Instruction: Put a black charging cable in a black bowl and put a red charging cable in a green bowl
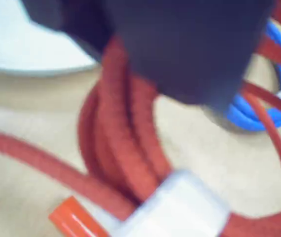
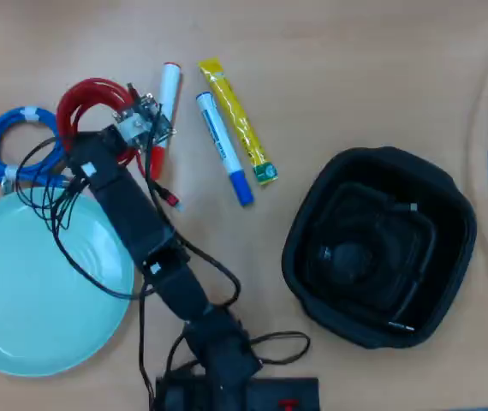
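While the black charging cable (image 2: pixel 372 257), a thin dark coil, is already lying inside the squarish black plastic bowl (image 2: pixel 449 282), the hand (image 2: pixel 111 141) is at the braided red charging cable (image 1: pixel 125 148), with the counter (image 2: pixel 355 68) below; its grip I cannot tell; beside it, the smooth round mint-green bowl (image 2: pixel 21 291) is sitting empty.

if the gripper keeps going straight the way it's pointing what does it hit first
Most likely the red charging cable, or the counter if the cable is already in the fingers: the wrist view shows its coil right at the gripper, and overhead the arm ends over that coil. Whether the fingers already touch or hold it is unclear; the wrist view is blurred.
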